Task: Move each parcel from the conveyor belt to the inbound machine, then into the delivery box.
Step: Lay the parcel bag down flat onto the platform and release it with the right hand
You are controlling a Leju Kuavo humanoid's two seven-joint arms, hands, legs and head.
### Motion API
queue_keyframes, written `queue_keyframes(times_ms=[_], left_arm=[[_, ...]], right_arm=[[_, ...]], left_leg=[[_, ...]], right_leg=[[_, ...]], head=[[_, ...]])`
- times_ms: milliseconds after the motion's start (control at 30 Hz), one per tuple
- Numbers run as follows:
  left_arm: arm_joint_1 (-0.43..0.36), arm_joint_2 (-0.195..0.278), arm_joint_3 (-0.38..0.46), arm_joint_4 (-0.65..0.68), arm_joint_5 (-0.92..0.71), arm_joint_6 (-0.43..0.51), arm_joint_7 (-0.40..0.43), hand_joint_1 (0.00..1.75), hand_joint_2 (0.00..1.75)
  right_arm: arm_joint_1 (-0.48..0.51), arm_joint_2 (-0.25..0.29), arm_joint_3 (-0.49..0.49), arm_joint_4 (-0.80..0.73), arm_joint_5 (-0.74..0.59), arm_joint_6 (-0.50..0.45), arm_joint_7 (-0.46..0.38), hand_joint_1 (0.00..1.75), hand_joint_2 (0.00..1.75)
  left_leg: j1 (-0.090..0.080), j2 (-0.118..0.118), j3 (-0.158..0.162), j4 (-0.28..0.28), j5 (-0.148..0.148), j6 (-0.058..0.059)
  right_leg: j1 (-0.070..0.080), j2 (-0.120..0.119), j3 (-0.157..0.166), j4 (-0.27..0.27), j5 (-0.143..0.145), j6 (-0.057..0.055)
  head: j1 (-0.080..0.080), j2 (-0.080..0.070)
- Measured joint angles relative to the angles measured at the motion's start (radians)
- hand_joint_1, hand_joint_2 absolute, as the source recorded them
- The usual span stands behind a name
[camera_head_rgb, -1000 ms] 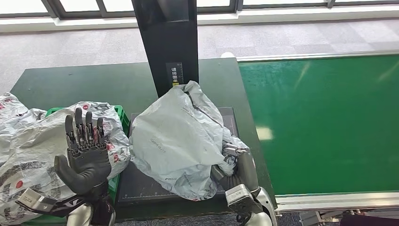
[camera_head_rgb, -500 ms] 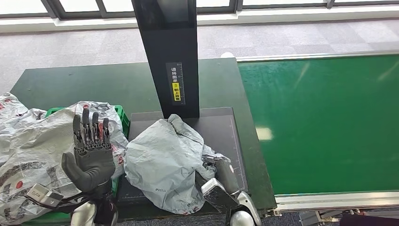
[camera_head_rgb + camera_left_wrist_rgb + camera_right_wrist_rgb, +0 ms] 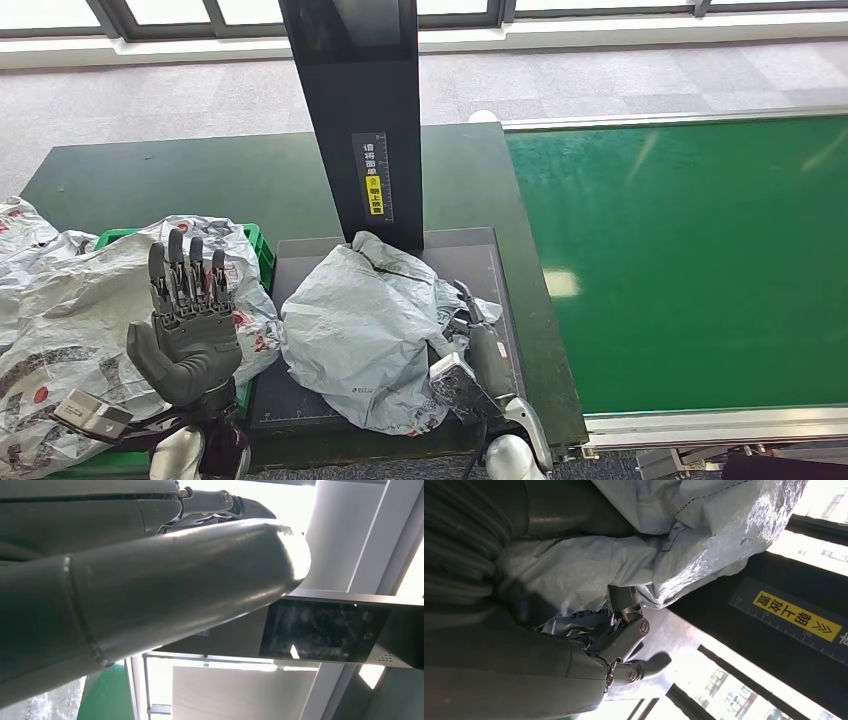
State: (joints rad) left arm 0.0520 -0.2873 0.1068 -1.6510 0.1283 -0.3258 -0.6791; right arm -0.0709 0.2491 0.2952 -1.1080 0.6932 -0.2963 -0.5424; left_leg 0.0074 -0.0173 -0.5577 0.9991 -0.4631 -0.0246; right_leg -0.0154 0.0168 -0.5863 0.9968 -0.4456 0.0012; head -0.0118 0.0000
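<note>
Nearest the camera, the left hand stands upright above the near left corner of the table, palm toward the camera, fingers straight up and apart with the thumb out to the side, holding nothing. Its silver forearm rises from the bottom of the head view. Behind and under that hand lies a heap of grey and white printed bags filling a green crate at the table's left edge. At the near edge, right of centre, the right hand lies low on the dark scanner plate, wrist toward the robot and fingers pointing away. In the right wrist view its fingers rest against the folds of the grey parcel, but the hand is open and no longer grips the parcel at its right side. The parcel, a crumpled plastic mailing bag, rests on the plate in the middle of the table, spreading from the plate's near edge to the foot of the black post. The post stands at the far side of the plate and carries a yellow label with a printed scale. To the right, touching the table's right edge, runs the green conveyor belt. Beyond the table is grey carpet floor and a window frame.
</note>
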Motion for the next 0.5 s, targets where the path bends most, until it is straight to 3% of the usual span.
queue_keyframes(times_ms=[500], left_arm=[[0.000, 0.000, 0.000, 0.000, 0.015, -0.001, 0.000, 0.00, 0.00]], right_arm=[[0.032, -0.001, 0.000, -0.055, -0.077, 0.094, -0.108, 0.00, 1.75]], left_leg=[[0.000, 0.000, 0.000, 0.000, 0.000, 0.000]], right_leg=[[0.000, 0.000, 0.000, 0.000, 0.000, 0.000]], head=[[0.000, 0.000]])
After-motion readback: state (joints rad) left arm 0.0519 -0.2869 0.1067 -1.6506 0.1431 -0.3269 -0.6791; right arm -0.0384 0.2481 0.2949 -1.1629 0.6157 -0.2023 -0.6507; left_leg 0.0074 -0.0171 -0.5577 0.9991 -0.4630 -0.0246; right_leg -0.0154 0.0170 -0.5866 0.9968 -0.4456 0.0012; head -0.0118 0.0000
